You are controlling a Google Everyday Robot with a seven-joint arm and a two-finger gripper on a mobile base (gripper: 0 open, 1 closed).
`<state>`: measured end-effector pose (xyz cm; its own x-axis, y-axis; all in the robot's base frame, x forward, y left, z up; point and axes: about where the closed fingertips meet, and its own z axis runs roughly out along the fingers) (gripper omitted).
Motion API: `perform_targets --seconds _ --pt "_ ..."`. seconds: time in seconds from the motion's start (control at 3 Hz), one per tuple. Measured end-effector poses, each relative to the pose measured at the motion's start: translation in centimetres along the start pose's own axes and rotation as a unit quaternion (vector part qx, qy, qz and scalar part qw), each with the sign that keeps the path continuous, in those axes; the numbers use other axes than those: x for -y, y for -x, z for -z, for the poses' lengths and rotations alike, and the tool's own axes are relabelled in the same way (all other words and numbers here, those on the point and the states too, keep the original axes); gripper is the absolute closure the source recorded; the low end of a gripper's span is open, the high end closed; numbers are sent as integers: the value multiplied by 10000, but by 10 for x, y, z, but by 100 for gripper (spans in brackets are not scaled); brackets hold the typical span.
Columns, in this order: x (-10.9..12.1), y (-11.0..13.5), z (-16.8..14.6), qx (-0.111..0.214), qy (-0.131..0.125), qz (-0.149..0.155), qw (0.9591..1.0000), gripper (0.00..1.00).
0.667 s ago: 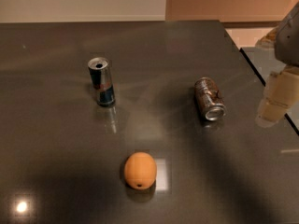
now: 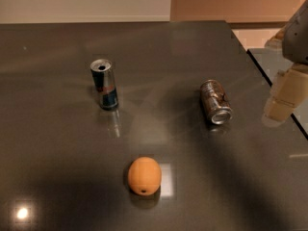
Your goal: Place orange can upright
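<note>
The orange can [image 2: 216,101] lies on its side on the dark table [image 2: 57,143], right of centre, with its silver end facing the front. It has brownish-copper patterned sides. My gripper [image 2: 280,104] is at the right edge of the view, to the right of the can and apart from it. It holds nothing that I can see.
A slim blue-and-silver can [image 2: 104,83] stands upright left of centre. A round orange fruit [image 2: 144,175] sits near the front centre. The table's right edge [image 2: 269,81] runs just beside the gripper, with a lighter floor beyond it.
The gripper has shifted slightly, staying at the right edge. The cans and the fruit have not moved.
</note>
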<state>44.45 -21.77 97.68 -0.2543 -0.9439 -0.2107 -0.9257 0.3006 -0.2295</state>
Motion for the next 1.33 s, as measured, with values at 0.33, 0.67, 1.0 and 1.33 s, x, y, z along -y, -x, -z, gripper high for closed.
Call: perform_targets --seconds 0.33,0.67,1.0,1.33 --pt "24 3 -11 -136 32 -622 9980 0" --pt "52 3 -26 -392 23 -1467 9884 0" --pt "68 14 -50 -605 38 -2242 9727 0" --pt "69 30 -79 -747 125 -2895 9542 0"
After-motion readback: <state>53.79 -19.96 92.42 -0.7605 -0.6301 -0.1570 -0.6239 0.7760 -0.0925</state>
